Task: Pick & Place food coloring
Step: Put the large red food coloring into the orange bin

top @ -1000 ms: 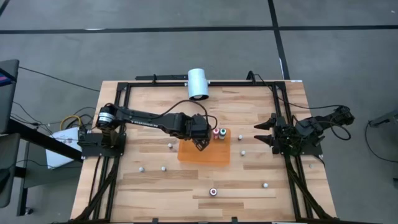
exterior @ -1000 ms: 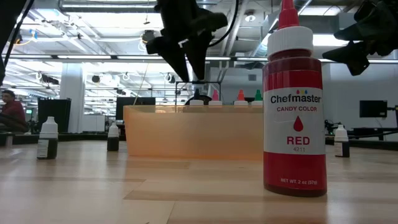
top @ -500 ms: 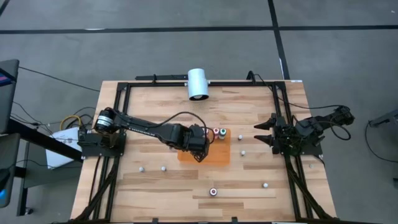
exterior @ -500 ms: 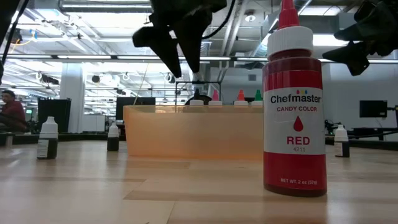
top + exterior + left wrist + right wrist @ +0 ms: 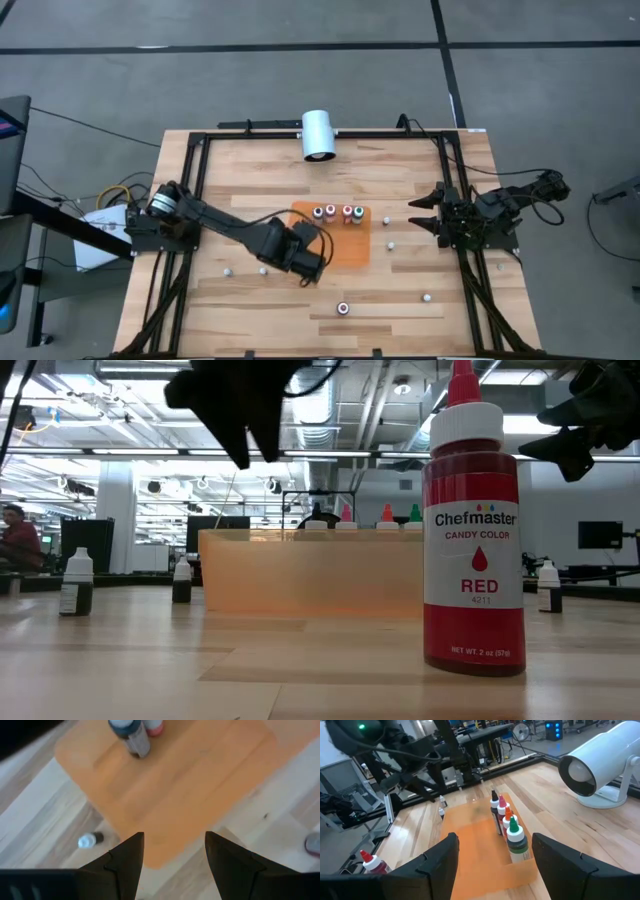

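Observation:
Four food coloring bottles (image 5: 338, 212) stand upright in a row in the far part of the orange box (image 5: 335, 245). The right wrist view shows them (image 5: 506, 822) with dark, pink, orange and green tops. A red-topped bottle (image 5: 473, 530) stands near the table's near edge. My left gripper (image 5: 310, 268) hangs open and empty above the box's near-left corner (image 5: 150, 845), pointing steeply down. My right gripper (image 5: 413, 214) waits open at the table's right side.
Several more small bottles stand scattered on the bare wood, among them one left of the box (image 5: 263, 270), one right of it (image 5: 391, 245) and one at the near right (image 5: 426, 297). A large white cylinder (image 5: 319, 134) lies at the far edge. A black frame (image 5: 200, 150) borders the table.
My left gripper has swung from above the box beside the bottle row toward the table's near edge and a little left, staying at the same height and open. The bottles it covered from above now show. Nothing on the table has moved.

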Controlling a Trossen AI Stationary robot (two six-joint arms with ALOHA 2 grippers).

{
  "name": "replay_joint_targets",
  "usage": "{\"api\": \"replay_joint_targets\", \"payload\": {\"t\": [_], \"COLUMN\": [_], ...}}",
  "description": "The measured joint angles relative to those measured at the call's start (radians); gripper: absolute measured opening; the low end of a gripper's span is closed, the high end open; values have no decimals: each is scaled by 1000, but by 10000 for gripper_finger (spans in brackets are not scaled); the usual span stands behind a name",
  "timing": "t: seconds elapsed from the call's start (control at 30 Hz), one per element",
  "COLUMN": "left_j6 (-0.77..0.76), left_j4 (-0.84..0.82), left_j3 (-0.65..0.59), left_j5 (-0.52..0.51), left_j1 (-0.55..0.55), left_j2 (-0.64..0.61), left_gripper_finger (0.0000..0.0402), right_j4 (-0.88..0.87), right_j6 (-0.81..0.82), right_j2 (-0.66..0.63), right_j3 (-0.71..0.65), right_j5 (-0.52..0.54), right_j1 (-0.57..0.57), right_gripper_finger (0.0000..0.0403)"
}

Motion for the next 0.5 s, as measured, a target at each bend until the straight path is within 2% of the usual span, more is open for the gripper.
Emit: {"api": "replay_joint_targets", "payload": {"t": [0.27, 0.5], "left_j6": [-49, -210], "left_j4": [-28, -167], "left_j3": [0, 0], "left_j5": [-26, -72], "left_j1": [-106, -165], "left_j2": [0, 0], "left_gripper_finger": [203, 203], "right_j4": [0, 5], "right_j6": [0, 0], "right_j2": [0, 0], "right_j3": [0, 0], "right_j5": [0, 0], "right_j1": [0, 0], "right_gripper_finger": [240, 240]}}
